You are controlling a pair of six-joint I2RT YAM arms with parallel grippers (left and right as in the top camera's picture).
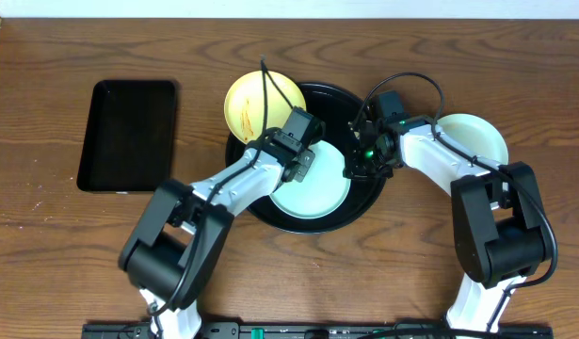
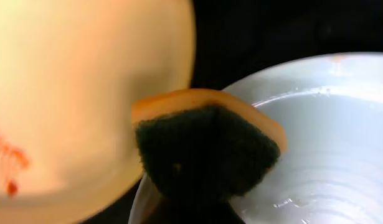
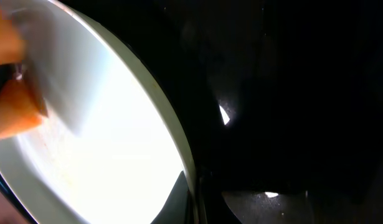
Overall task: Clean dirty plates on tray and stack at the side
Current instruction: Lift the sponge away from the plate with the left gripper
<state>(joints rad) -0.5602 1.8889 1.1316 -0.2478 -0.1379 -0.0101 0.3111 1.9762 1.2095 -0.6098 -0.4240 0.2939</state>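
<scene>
First blue plate [image 1: 473, 141] set aside, right of right end effector [image 1: 358, 165] (grip cannot be told). Sponge [image 2: 207, 149] pinched by left end effector [image 1: 305, 169]; second blue plate [image 1: 311, 196] below being wiped. Smeared yellow plate [image 1: 251, 105] left.

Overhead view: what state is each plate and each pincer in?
Yellow plate: orange-smeared, overlapping rim of the round tray.
Mint plate: flat in that tray, sponge over it.
Pale plate: on the table, right of the tray.
Left pincer: shut on sponge.
Right pincer: at the mint plate's rim, grip unclear.
</scene>
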